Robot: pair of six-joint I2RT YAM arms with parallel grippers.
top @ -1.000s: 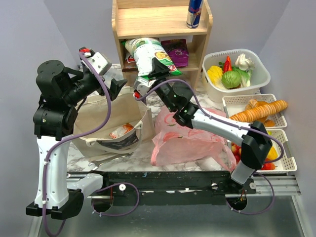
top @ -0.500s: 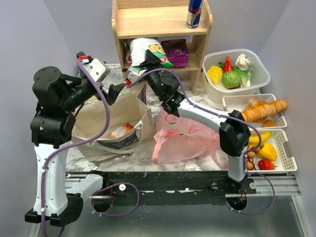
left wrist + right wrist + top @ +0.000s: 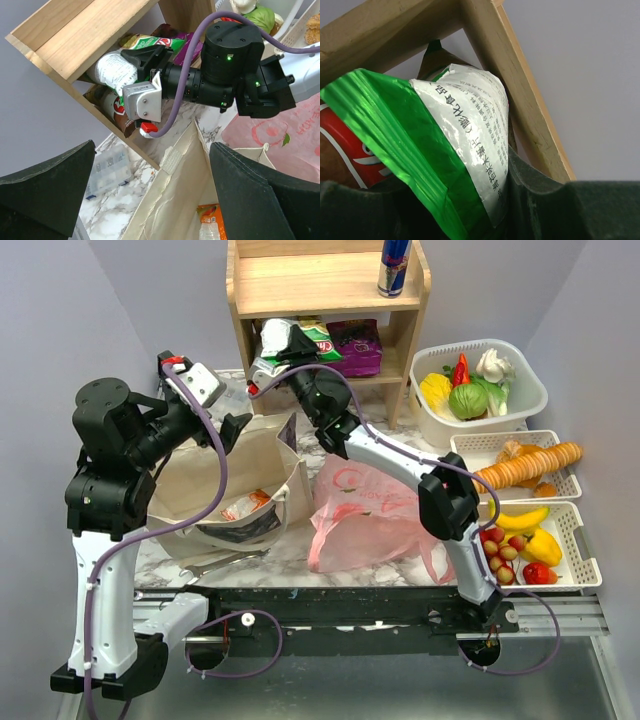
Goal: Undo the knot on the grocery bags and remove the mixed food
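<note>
My right gripper (image 3: 278, 358) is shut on the green-and-white snack bag (image 3: 290, 338) and holds it inside the lower level of the wooden shelf (image 3: 320, 285). The bag fills the right wrist view (image 3: 460, 125), and my jaws (image 3: 485, 220) clamp its lower edge. It also shows in the left wrist view (image 3: 117, 67). My left gripper (image 3: 236, 428) is open and empty above the rim of the beige canvas tote (image 3: 215, 475), seen between its fingers (image 3: 50, 190). The pink plastic bag (image 3: 370, 510) lies crumpled right of the tote. The knot is not visible.
A white basket (image 3: 530, 400) holds a green cabbage, a red pepper and a garlic bulb. Trays on the right hold a long bread loaf and a banana (image 3: 520, 518). An orange packet (image 3: 245, 505) lies in the tote. A can (image 3: 393, 265) stands on the shelf top.
My right arm has stretched back and left, carrying the snack bag from the front of the shelf's lower level further in. The left gripper stays over the tote.
</note>
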